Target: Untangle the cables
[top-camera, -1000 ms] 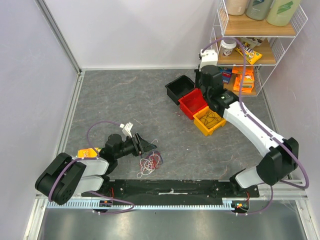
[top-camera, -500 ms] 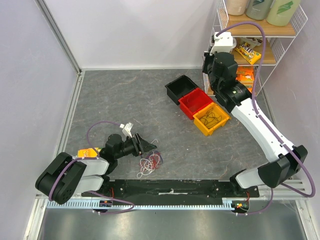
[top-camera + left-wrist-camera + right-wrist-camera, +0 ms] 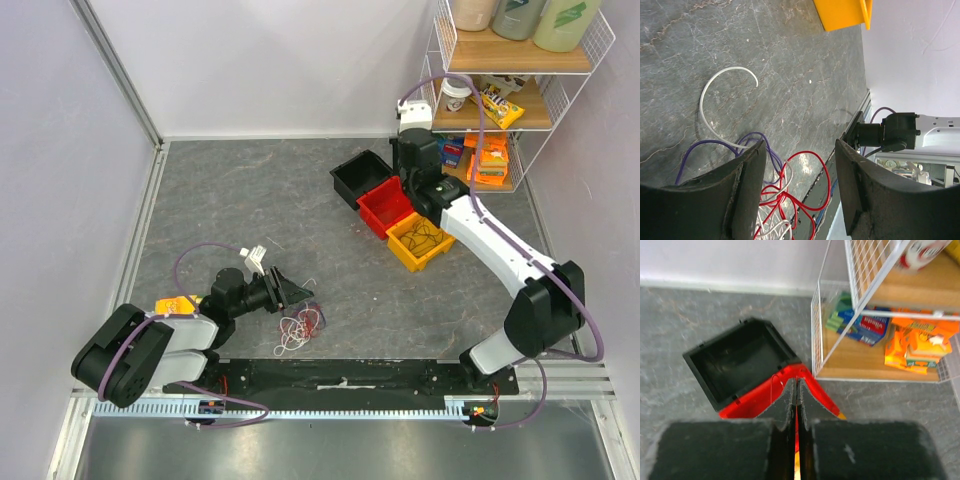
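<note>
The cables (image 3: 302, 324) lie as a small tangle of red, white and purple wire on the grey table near the front edge. In the left wrist view a red loop (image 3: 812, 155), a purple strand (image 3: 715, 143) and a curved white strand (image 3: 705, 100) spread out. My left gripper (image 3: 296, 292) is open just above and behind the tangle, its jaws (image 3: 800, 187) on either side of the red loop without touching it. My right gripper (image 3: 403, 182) is shut over the red bin (image 3: 383, 207). A thin red cable (image 3: 772, 385) comes out from behind its fingertips (image 3: 795, 381).
A black bin (image 3: 357, 177) stands left of the red bin, and a yellow bin (image 3: 420, 243) holding dark wires stands right of it. A white wire shelf (image 3: 520, 110) with packets stands at the back right, close to the right arm. A black rail (image 3: 340, 375) runs along the front edge.
The right arm rose towards the shelf half a second ago and has come back down over the red bin. The left arm and the tangle have not moved.
</note>
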You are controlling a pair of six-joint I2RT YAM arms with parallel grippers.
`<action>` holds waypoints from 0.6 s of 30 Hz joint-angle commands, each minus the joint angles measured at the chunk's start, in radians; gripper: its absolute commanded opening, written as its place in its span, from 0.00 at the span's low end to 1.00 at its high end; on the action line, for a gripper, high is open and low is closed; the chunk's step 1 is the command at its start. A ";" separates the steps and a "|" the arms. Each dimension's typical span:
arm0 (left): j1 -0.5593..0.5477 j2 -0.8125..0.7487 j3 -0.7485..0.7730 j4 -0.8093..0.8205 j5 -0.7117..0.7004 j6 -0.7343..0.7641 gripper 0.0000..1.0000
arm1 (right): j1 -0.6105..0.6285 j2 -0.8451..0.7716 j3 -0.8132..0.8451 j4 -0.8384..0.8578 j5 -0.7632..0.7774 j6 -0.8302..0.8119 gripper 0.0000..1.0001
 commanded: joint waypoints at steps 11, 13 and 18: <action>-0.002 0.005 -0.002 0.058 -0.004 0.024 0.64 | -0.010 0.201 -0.197 0.005 -0.119 0.116 0.10; -0.002 0.003 -0.002 0.058 -0.002 0.024 0.64 | -0.011 0.193 -0.200 -0.002 -0.147 0.119 0.19; -0.002 0.002 -0.004 0.064 -0.004 0.024 0.64 | -0.010 0.140 -0.149 -0.103 -0.118 0.099 0.38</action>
